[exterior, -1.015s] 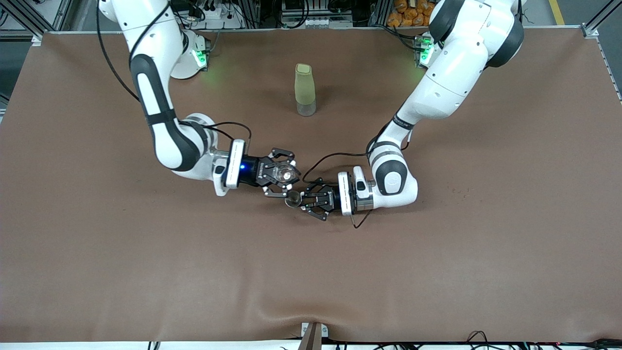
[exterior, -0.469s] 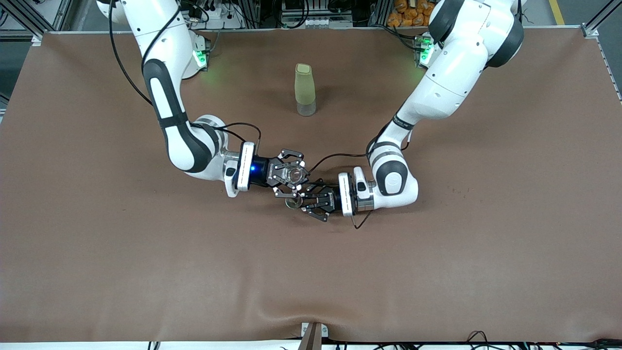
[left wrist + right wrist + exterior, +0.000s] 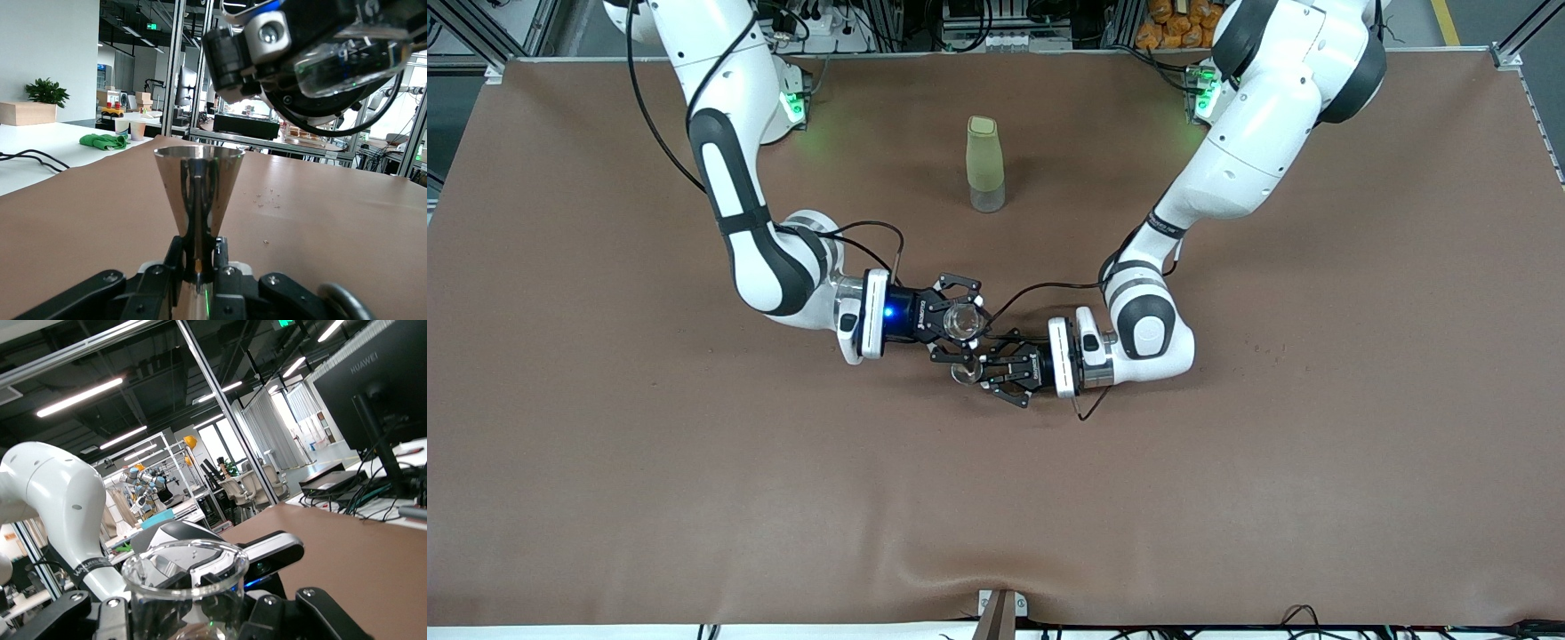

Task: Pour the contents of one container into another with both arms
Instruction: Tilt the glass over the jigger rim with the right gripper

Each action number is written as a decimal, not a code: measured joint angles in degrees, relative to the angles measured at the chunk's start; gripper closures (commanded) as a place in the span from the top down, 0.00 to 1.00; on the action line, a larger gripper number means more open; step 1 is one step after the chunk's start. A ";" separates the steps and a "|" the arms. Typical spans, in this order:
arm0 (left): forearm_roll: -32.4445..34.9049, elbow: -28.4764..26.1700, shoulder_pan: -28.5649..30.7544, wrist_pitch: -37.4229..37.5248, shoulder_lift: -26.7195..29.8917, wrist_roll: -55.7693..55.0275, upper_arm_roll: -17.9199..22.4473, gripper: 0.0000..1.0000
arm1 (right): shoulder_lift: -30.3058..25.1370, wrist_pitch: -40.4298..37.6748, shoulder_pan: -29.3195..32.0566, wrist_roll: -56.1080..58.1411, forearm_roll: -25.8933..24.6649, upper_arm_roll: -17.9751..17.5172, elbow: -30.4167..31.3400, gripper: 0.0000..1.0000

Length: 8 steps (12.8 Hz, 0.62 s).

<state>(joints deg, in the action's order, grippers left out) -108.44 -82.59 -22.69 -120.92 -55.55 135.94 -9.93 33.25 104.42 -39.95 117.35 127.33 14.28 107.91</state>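
Note:
My right gripper is shut on a clear glass cup, whose rim fills the right wrist view. My left gripper is shut on the waist of a steel cone-shaped jigger, which stands upright between the fingers. The two grippers meet head-on over the middle of the table, almost touching. In the left wrist view the right gripper and its glass cup hang above the jigger, a little to one side of it. I cannot tell what the glass holds.
A tall pale green bottle stands upright farther from the front camera, midway between the two bases. A brown mat covers the table. Small crumbs lie on it near the jigger.
The right arm has moved the glass cup only slightly toward the left gripper and still holds it right beside and above the jigger. The left gripper has barely shifted.

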 measured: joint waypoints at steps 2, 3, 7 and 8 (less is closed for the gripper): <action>0.00 0.25 0.00 0.00 0.00 0.42 0.04 0.00 | 0.00 0.00 0.00 -2.70 0.00 -0.47 0.02 0.00; 0.00 0.32 0.00 0.00 0.00 0.88 0.07 0.00 | 0.00 -0.02 0.00 -4.08 0.00 -0.68 0.02 0.00; 0.00 0.33 0.11 -0.07 0.00 4.96 0.65 0.00 | 0.00 -0.19 0.00 -10.43 0.00 -0.86 0.01 0.00; 0.00 0.33 0.31 -0.07 0.00 5.89 0.73 0.00 | -0.01 -0.28 0.00 -11.96 0.00 -0.87 0.01 0.00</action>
<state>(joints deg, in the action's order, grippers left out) -108.44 -82.26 -22.38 -120.99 -55.55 141.82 -9.20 33.24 104.14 -39.96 105.39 127.33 13.41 107.92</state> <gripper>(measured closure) 0.793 0.850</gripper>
